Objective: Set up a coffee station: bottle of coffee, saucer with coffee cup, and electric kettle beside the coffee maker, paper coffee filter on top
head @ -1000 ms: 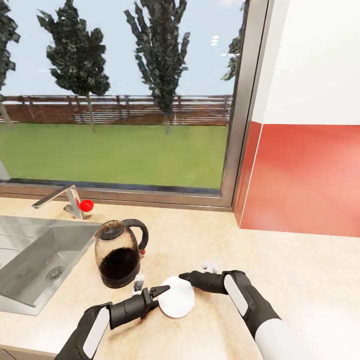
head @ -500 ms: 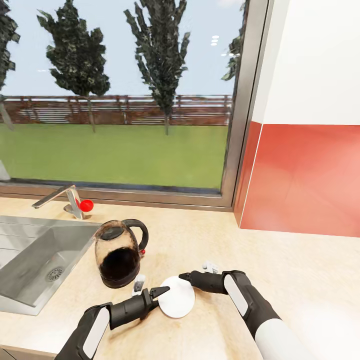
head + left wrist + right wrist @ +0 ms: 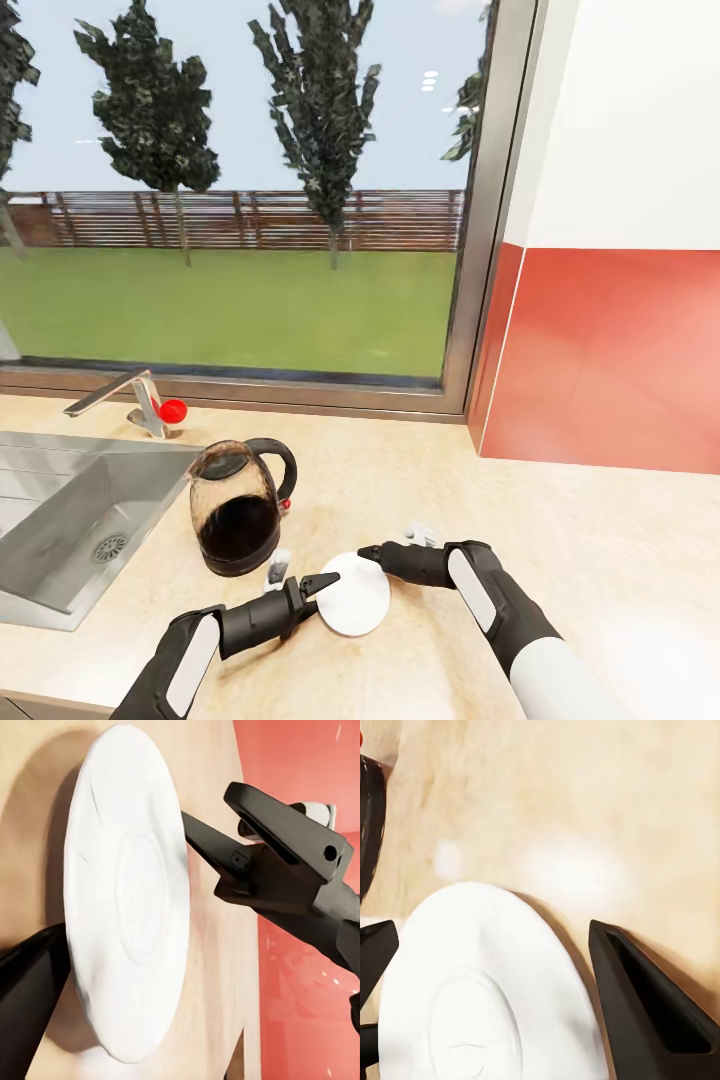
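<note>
The white saucer (image 3: 358,600) hangs tilted just above the light wood kitchen countertop (image 3: 420,480) and casts a shadow on it. My left gripper (image 3: 322,582) is shut on the saucer's near-left rim, one finger on top and one beneath. In the right wrist view its fingertips (image 3: 375,952) straddle the rim of the saucer (image 3: 495,997). My right gripper (image 3: 368,551) is open at the far rim. In the left wrist view one finger of the right gripper (image 3: 210,806) passes behind the saucer (image 3: 127,922). The electric kettle (image 3: 238,510) stands upright just left of the saucer.
An inset steel sink (image 3: 70,520) lies at the left, with a faucet (image 3: 110,395) and a red knob (image 3: 172,410) behind it. A large window runs along the back. A red wall panel (image 3: 600,360) bounds the counter at the right.
</note>
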